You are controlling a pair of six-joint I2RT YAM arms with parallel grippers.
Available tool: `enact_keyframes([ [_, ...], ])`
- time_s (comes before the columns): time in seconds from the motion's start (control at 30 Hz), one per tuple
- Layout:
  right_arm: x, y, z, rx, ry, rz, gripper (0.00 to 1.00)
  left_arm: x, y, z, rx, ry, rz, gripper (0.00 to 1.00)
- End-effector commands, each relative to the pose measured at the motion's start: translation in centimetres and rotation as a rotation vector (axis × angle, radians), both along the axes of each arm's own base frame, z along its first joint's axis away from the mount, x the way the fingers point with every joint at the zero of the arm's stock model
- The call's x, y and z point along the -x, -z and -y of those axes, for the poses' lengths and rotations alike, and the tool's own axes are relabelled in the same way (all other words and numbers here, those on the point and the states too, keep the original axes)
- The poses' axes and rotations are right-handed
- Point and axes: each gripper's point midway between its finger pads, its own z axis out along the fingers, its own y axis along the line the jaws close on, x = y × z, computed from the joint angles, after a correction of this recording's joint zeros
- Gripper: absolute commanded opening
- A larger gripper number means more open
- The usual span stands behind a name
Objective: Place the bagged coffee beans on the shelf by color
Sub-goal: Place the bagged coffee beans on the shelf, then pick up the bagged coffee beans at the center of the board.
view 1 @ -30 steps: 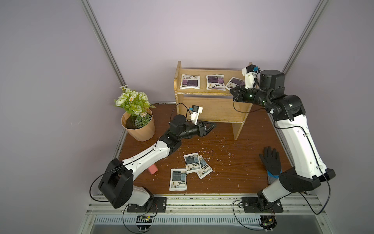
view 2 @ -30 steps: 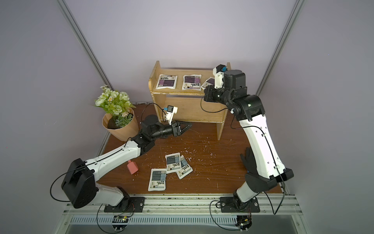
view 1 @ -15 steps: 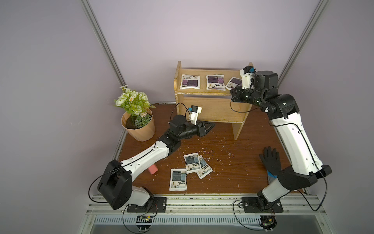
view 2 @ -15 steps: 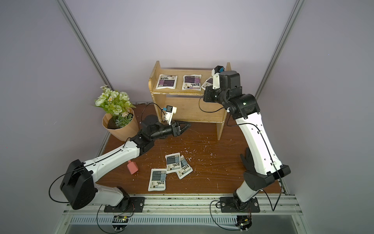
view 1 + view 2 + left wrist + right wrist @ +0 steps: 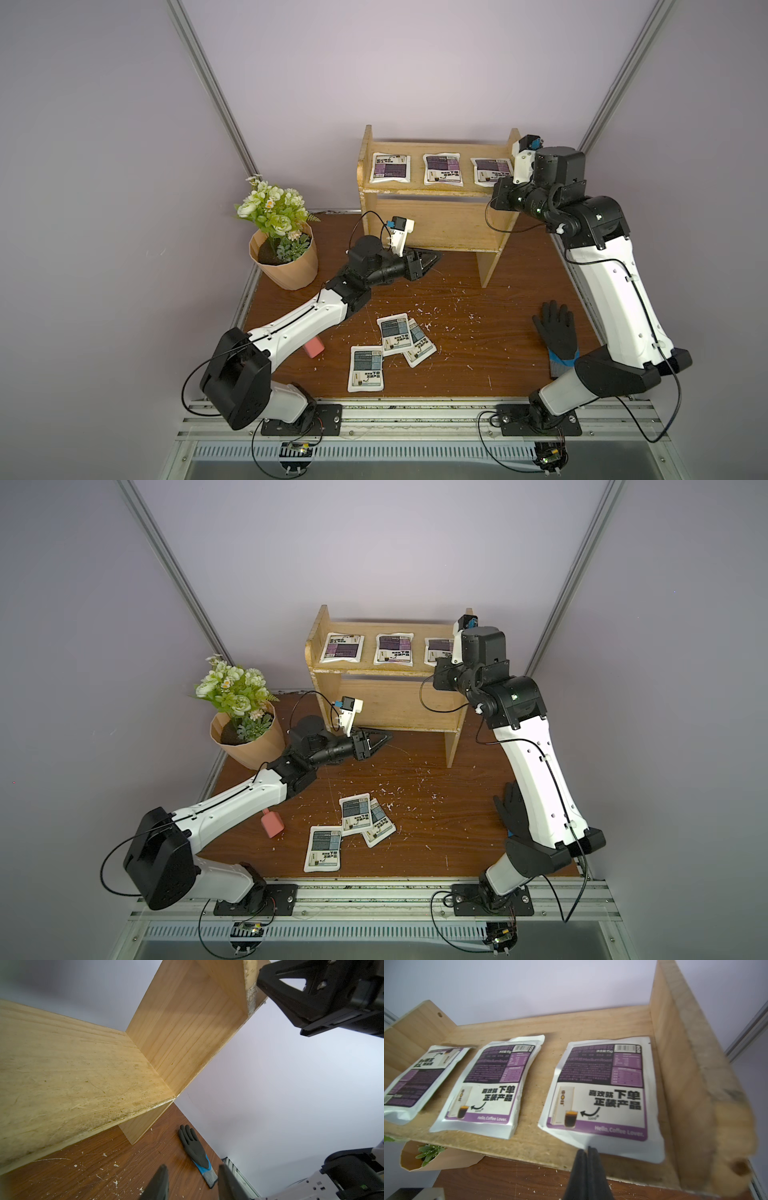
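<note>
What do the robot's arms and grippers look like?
The left arm and right arm have white shells and black joints. Black cables loop alongside. Each wrist carries a white camera block with a blue plug. The left gripper and right gripper have black tapered fingers.

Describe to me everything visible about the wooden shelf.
The shelf is a small two-tier unit of light yellowish wood with rounded side panels and worn, white-flecked edges. It stands upright at the back of the brown table. Three purple pouches lie flat in a row on its top tier; the lower board shows bare wood. The shut right gripper hovers by its front edge.
</note>
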Motion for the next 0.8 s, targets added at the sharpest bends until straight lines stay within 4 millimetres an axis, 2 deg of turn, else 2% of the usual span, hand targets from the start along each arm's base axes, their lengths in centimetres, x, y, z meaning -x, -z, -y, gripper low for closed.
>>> enact_keyframes([
  [0.0, 1.6, -2.0, 1.3, 0.002, 0.018, 0.055, 0.00, 0.2, -1.1, -0.7, -0.002, -0.002, 0.043, 0.42],
  [0.13, 3.7, -4.5, -0.8, -0.079, -0.137, 0.131, 0.00, 0.3, 0.0, -1.1, -0.057, -0.016, 0.038, 0.42],
  [0.23, 6.5, -6.4, -2.4, -0.146, -0.280, 0.200, 0.00, 0.3, 1.5, -1.7, -0.135, -0.039, 0.030, 0.43],
  [0.27, 7.4, -6.4, -2.8, -0.165, -0.322, 0.201, 0.01, 0.3, 2.3, -2.0, -0.173, -0.052, 0.024, 0.43],
  [0.33, 8.7, -5.0, -3.6, -0.195, -0.384, 0.164, 0.01, 0.4, 4.1, -3.0, -0.254, -0.084, -0.004, 0.42],
  [0.43, 10.4, 0.2, -5.5, -0.245, -0.488, 0.041, 0.01, 1.0, 7.1, -4.8, -0.359, -0.130, -0.051, 0.42],
  [0.57, 12.8, 8.5, -7.7, -0.307, -0.565, -0.134, 0.01, 2.7, 12.1, -7.9, -0.484, -0.199, -0.166, 0.42],
  [0.67, 14.0, 13.9, -9.0, -0.357, -0.577, -0.238, 0.02, 4.5, 15.2, -9.4, -0.504, -0.218, -0.255, 0.43],
  [0.77, 14.8, 19.1, -10.6, -0.380, -0.594, -0.332, 0.09, 6.4, 18.1, -10.5, -0.490, -0.226, -0.351, 0.46],
])
